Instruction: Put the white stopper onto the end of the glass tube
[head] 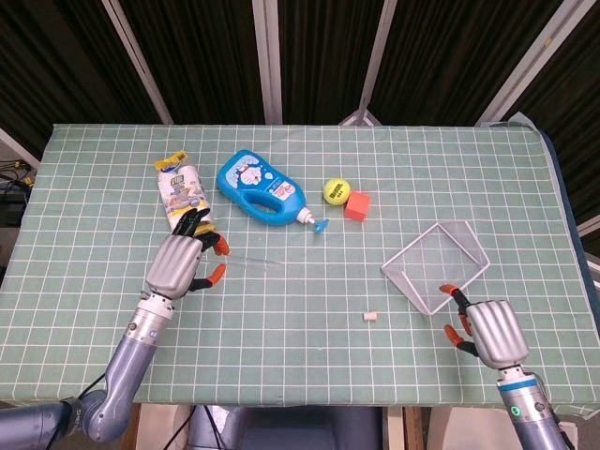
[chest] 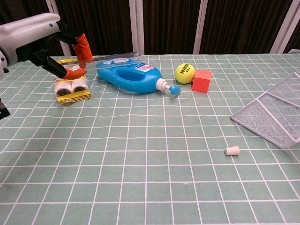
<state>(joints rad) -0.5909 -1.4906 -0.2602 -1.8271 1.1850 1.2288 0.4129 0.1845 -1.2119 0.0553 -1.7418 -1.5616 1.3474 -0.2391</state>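
Note:
My left hand (head: pixel 178 261) grips the near end of the clear glass tube (head: pixel 253 263) and holds it lifted off the table. The tube lies roughly level and points right. In the chest view the same hand (chest: pixel 42 37) is high at the left, with the tube (chest: pixel 115 56) in front of the blue bottle. The small white stopper (head: pixel 369 318) lies alone on the green checked cloth, right of centre, also visible as the stopper (chest: pixel 232 150) in the chest view. My right hand (head: pixel 489 330) hovers near the front right edge, holding nothing, right of the stopper.
A wire basket (head: pixel 411 247) lies tipped between the stopper and my right hand. A blue bottle (head: pixel 258 187), a tennis ball (head: pixel 336 191) and a red cube (head: pixel 357 205) sit at the back. A yellow packet (head: pixel 180 192) lies beyond my left hand.

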